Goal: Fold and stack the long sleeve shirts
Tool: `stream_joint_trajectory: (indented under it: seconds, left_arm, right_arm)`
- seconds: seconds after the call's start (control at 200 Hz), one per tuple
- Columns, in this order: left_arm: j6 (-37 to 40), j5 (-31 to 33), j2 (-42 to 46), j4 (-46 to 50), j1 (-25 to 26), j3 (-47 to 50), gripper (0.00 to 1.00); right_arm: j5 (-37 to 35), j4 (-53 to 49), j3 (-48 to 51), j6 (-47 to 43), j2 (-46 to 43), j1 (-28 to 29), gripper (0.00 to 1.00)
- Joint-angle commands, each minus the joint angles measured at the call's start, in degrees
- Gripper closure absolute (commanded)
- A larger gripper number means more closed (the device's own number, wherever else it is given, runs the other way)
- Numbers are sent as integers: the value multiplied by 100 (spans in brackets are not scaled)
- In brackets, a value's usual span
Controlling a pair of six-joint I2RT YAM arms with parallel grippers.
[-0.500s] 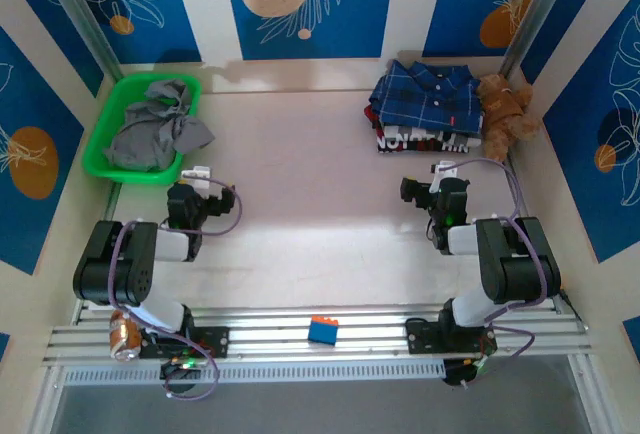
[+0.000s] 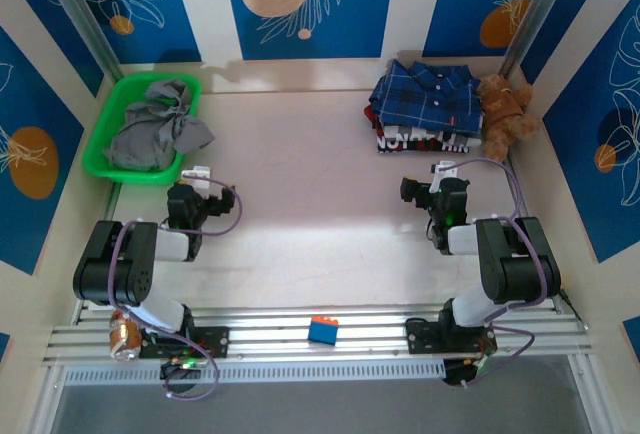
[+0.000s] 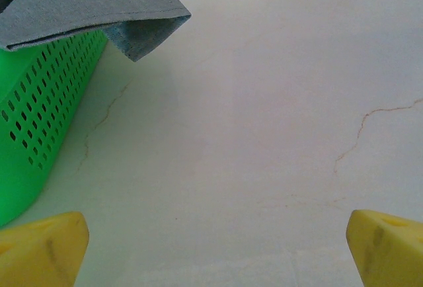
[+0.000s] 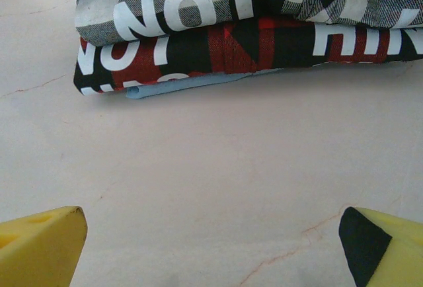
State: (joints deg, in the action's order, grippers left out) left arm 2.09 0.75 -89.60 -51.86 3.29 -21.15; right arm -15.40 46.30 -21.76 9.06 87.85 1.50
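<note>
Two open, empty tools over the desk [image 2: 310, 164]: left tool [image 2: 205, 198] near the green basket [image 2: 96, 139] holding the crumpled grey shirt [image 2: 152, 132] (upper left), right tool [image 2: 428, 190] before a folded stack [image 2: 425, 141] topped by the plaid shirt [image 2: 425, 94], upper right.

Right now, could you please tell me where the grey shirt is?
In the top view, the grey shirt lies crumpled in the green basket at the table's far left corner, across from the plaid shirt at far right.

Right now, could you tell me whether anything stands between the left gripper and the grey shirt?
Only the wall of the green basket: the grey shirt lies inside, one corner hanging over the rim toward the left gripper.
</note>
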Motion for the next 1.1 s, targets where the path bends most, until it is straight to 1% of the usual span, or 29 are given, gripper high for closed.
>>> stream_joint_trajectory:
  seconds: [0.0,0.325,0.38,0.455,0.525,0.575,0.62,0.675,0.73,0.775,0.82,0.855,0.915,1.025,1.095]
  left_arm:
    - [90,83,13,-79,24,-65,0]
    - [89,79,38,-18,28,-74,0]
    - [77,107,166,234,30,-176,0]
    - [153,-52,603,922,37,-355,0]
    - [242,-132,1339,1773,139,-501,0]
    - [7,-259,2002,2517,207,-665,0]
    - [-272,-375,2602,3180,314,-836,0]
    - [-613,-372,3242,4068,525,-1106,0]
    - [-1041,-308,3655,5063,700,-1519,0]
    - [-1493,-236,3764,5967,734,-2061,0]
    - [-1856,-97,3685,6891,737,-2678,0]
    - [-2058,25,3446,7600,722,-3274,0]
    - [-2069,37,2846,8714,661,-4347,0]
    - [-1890,340,1236,10422,499,-6489,0]
    - [-1808,386,321,10963,237,-7615,0]
  right_arm:
    - [5,239,-72,-97,-75,0,1]
    - [28,241,-53,-97,-89,-10,1]
    - [-51,178,-87,-122,-150,32,1]
    - [-17,-169,-169,-259,-451,118,1]
    - [-383,-1228,-424,-276,-1121,367,1]
    - [-453,-2072,-566,-82,-1726,481,1]
    - [-395,-2603,-587,16,-2307,638,1]
    - [-314,-3258,-668,141,-2975,895,1]
    - [-374,-4156,-901,336,-3439,1192,0]
    - [-518,-5038,-1180,590,-3640,1440,0]
    - [-537,-5835,-1527,817,-3713,1629,0]
    - [-510,-6361,-1796,975,-3695,1758,0]
    - [-359,-7046,-2214,1206,-3574,1903,1]
    - [239,-7722,-2962,1322,-3159,2034,1]
    - [666,-7903,-3462,1194,-2770,2108,1]
